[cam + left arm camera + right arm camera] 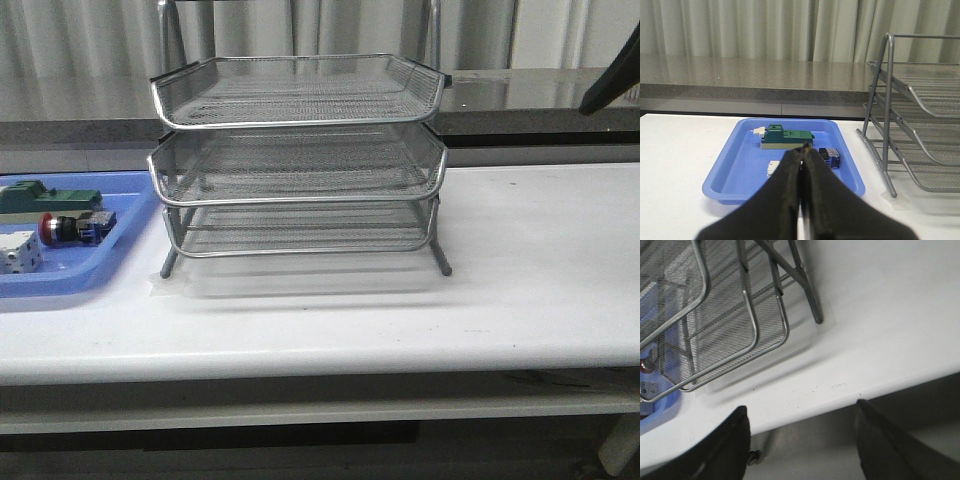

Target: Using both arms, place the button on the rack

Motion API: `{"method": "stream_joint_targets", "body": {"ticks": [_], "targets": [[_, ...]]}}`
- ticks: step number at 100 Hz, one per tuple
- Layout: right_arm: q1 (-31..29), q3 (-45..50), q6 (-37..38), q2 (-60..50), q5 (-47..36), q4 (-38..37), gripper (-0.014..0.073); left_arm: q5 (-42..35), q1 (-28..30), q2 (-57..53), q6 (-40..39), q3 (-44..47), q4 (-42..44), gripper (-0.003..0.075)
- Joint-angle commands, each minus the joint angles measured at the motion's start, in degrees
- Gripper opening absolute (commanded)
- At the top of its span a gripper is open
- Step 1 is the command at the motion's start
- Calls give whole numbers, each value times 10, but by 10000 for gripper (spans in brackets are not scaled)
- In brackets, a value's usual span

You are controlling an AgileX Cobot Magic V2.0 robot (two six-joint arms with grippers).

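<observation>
Grey curtains hang behind my white counter. On it, the rack stands centre. To its left, the button lies in a blue tray. My left pincer is pressed together above the tray; my right pincer is partly open.

Soft, even overhead light; the rack casts a faint shadow on the pale table. Front view looks slightly hazy, near fingers blurred.
</observation>
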Motion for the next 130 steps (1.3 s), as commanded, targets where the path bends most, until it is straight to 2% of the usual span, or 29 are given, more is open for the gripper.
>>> {"method": "stream_joint_targets", "body": {"ticks": [1,25,65,108,130], "targets": [[14,-20,-11,17,-48,25,467,-47,0,-19,-5,32,0,-21],[58,-24,-11,85,-105,52,467,-47,0,-19,-5,32,0,-21],[63,-107,-11,173,-95,52,467,-47,0,-19,-5,32,0,-21],[63,-117,-11,192,-87,53,467,-47,0,-19,-5,32,0,-21],[63,-117,-26,192,-90,94,467,-47,0,-19,-5,32,0,-21]]}}
